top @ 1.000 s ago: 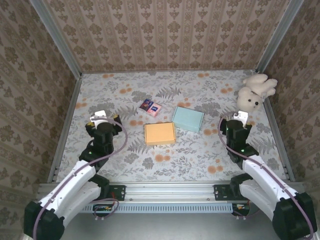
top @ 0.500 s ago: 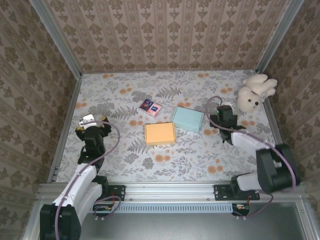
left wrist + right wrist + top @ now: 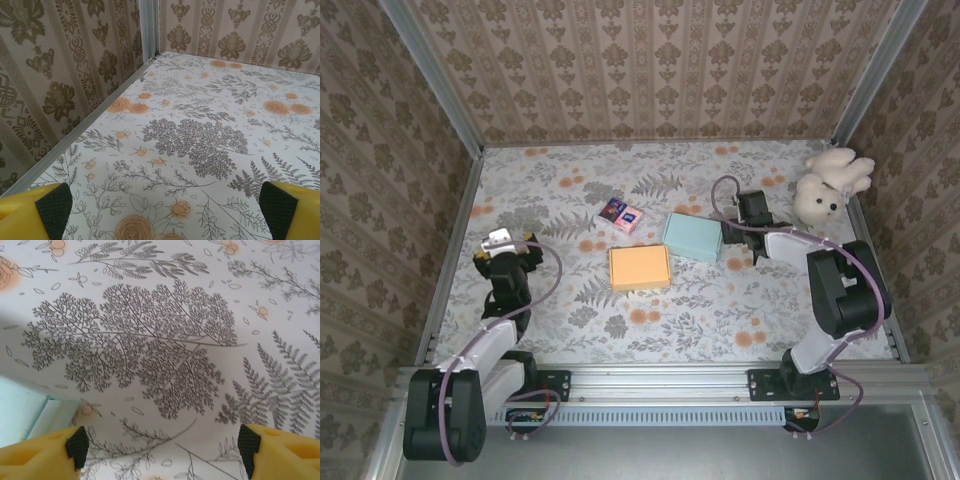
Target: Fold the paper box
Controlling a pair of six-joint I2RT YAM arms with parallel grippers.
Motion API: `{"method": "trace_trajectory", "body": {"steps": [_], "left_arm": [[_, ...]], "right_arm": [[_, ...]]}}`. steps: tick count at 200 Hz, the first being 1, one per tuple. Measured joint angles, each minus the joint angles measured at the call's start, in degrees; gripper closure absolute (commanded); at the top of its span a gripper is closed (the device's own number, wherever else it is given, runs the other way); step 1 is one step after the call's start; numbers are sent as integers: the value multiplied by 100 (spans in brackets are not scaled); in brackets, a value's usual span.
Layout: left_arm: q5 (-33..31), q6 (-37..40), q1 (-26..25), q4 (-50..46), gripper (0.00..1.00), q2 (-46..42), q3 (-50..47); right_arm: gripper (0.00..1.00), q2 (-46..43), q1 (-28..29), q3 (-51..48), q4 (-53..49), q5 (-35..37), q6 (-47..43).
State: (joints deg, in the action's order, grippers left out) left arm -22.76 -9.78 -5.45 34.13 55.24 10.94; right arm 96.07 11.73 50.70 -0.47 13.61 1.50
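One light blue paper box (image 3: 696,238), one orange paper box (image 3: 639,267), two small packets (image 3: 630,218) side by side, and one white plush toy (image 3: 828,187).

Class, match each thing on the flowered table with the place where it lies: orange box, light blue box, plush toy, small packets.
Things:
1. orange box
2. light blue box
3. plush toy
4. small packets

Places:
A. far right corner, by the wall
B. in the middle, closest to the near edge
C. left of the light blue box and farther back
D. right beside the open right tool

Pairs: 1-B, 2-D, 3-A, 4-C
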Motion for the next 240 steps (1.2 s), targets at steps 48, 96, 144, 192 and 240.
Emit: {"method": "trace_trajectory", "body": {"steps": [48,96,144,192,240], "left_arm": [[144,68,31,461,0,195,0],[457,345,42,997,0,807,-4],[1250,925,105,1685,0,1784,-2],[2166,1438,181,2892,0,3342,74],[2774,1346,721,2194,0,3375,964]], "right_arm": [[18,448,92,492,-26,-22,-125],[17,555,57,553,39,-39,-133],[14,-608,-72,-975,1093,2,-116],[12,-1397,-789,-2039,2444,-278,24],[0,-1204,-1049,-2938,4540,-765,20]]}}
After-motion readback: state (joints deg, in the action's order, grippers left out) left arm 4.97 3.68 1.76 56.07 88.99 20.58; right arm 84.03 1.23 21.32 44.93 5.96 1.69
